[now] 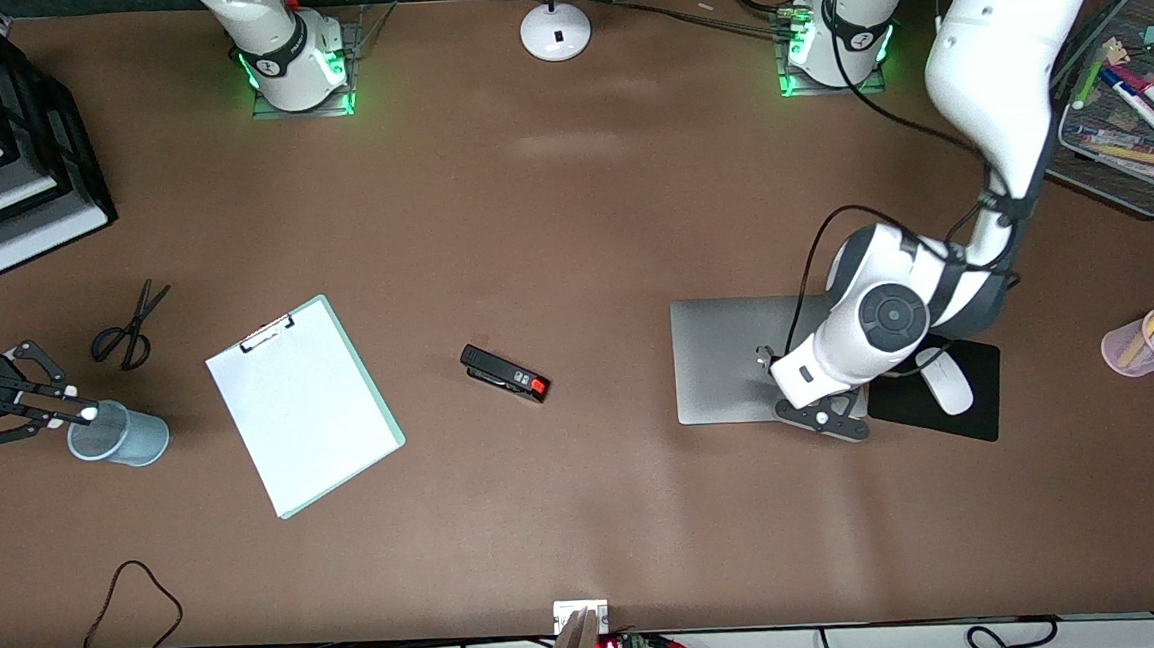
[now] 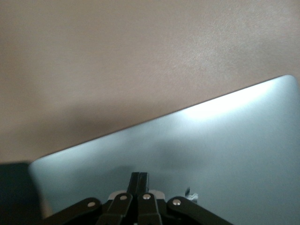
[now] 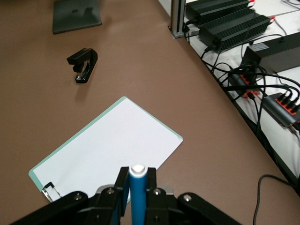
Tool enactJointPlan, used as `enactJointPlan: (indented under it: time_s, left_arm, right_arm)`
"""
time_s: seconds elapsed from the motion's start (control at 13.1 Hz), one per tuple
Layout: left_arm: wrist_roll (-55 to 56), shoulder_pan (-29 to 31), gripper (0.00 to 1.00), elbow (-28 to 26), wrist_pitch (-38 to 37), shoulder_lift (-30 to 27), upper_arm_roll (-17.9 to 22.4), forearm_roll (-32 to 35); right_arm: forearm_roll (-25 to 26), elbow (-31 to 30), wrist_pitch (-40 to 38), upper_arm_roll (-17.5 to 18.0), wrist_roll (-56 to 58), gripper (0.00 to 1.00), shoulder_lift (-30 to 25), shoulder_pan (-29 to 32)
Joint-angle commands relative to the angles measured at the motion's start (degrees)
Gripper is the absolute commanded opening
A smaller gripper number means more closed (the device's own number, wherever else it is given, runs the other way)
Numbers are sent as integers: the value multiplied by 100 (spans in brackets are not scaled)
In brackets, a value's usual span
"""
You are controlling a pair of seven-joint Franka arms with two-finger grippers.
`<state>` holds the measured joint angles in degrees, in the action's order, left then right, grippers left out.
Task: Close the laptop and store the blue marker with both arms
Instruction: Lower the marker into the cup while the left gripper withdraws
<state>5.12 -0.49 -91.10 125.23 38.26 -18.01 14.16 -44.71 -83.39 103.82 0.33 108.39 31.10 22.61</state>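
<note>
A: From the front, where's the laptop [image 1: 729, 360]?
B: Shut flat on the tabletop [image 1: 570, 214] toward the left arm's end, lid up, just beside a black mouse pad [image 1: 963, 411] with a white mouse [image 1: 944, 380]. The left tool [image 1: 823, 417] sits at its nearer edge, fingers pressed together, gripping nothing.
A: And the marker [image 1: 87, 414]?
B: In the right tool [image 1: 67, 413], over the rim of a grey cup [image 1: 123, 434] at the right arm's end. Only its pale tip shows there. A clipboard [image 1: 304, 406], scissors [image 1: 127, 331] and stapler [image 1: 505, 373] lie between.
A: Left wrist view?
B: The left tool [image 2: 139, 180], fingers closed, just above the silver lid [image 2: 201, 159].
A: Right wrist view?
B: The right tool [image 3: 137, 187] clamped on the blue marker [image 3: 137, 194], white end showing, with the clipboard [image 3: 112, 145] and stapler [image 3: 83, 65] on the tabletop.
</note>
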Motion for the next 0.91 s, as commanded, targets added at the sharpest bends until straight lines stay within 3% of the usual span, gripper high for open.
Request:
enactJointPlan:
  time_s: [0.0,0.53,0.61,0.76,0.84]
  left_arm:
    - [24,67,0,56,-830,-590,-228,104]
    - [-108,120,3,224,-3019,-1874,-273,-405]
    - [-160,120,11,233,-3274,-2058,-282,-405]
    - [-370,111,42,233,-3531,-2445,-282,-414]
    - [-415,111,79,233,-3566,-2568,-299,-449]
  right_arm:
    - [-494,77,-108,72,340,0,255,208]
    - [-609,463,-64,64,473,0,687,402]
    - [-653,490,-55,64,481,0,730,428]
    - [-662,499,-46,55,481,0,801,480]
    - [-662,499,-46,55,490,0,871,516]
